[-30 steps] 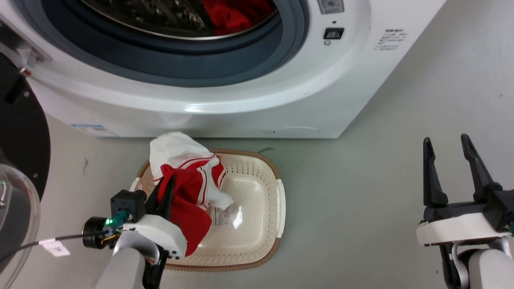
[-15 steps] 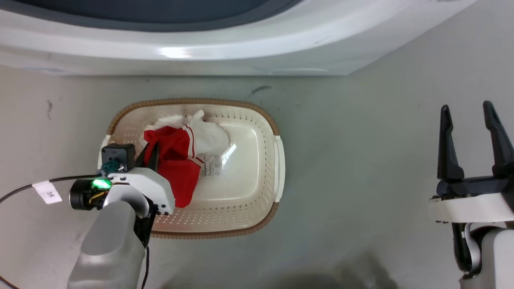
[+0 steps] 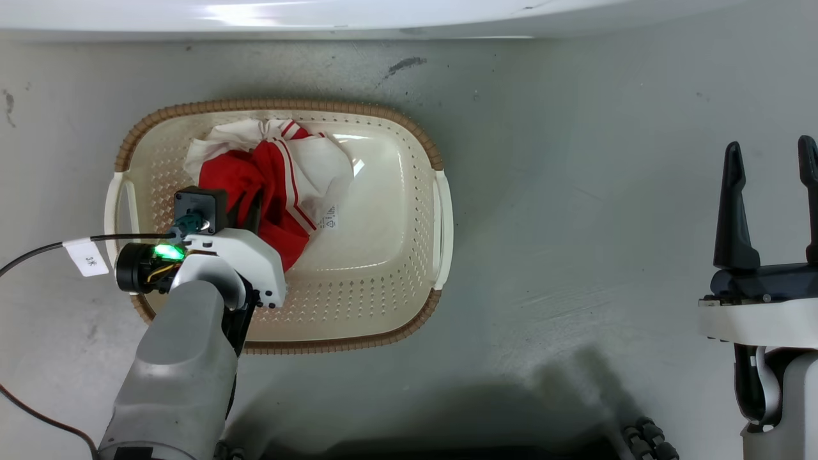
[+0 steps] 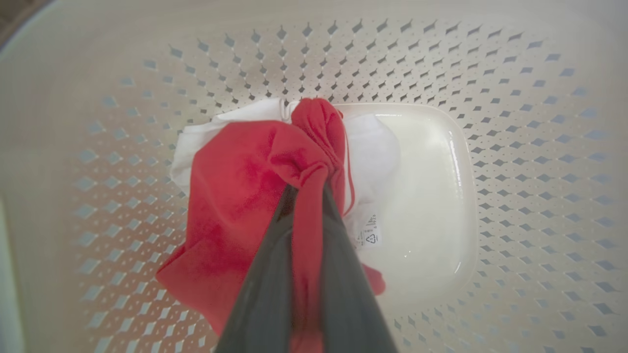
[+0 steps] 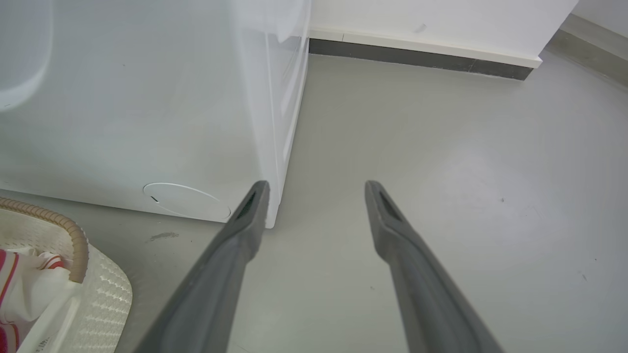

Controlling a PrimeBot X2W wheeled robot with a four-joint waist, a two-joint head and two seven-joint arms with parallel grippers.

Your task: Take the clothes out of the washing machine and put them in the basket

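Clothes point(image 3: 268, 185), one red and white bundle with striped trim, lie inside the basket point(image 3: 396, 211), in its left half and up against the far wall. The left hand point(image 3: 246, 214) reaches down into the basket over the near left rim. Seen from its wrist, its two fingers are clenched on a fold of the red cloth, which runs up between them. A white care label point(image 3: 329, 220) sits at the bundle's right edge. Beyond it, the basket's right half is bare.

The basket stands on the floor point(image 3: 575, 191) in front of the washer point(image 3: 319, 13). Its far rim is near the washer's base but apart from it, with a strip of floor between. The right hand point(image 3: 770, 153) hangs well apart from the basket on the right, fingers spread and holding nothing. Open floor lies ahead of it, and the washer's corner is just to its left.
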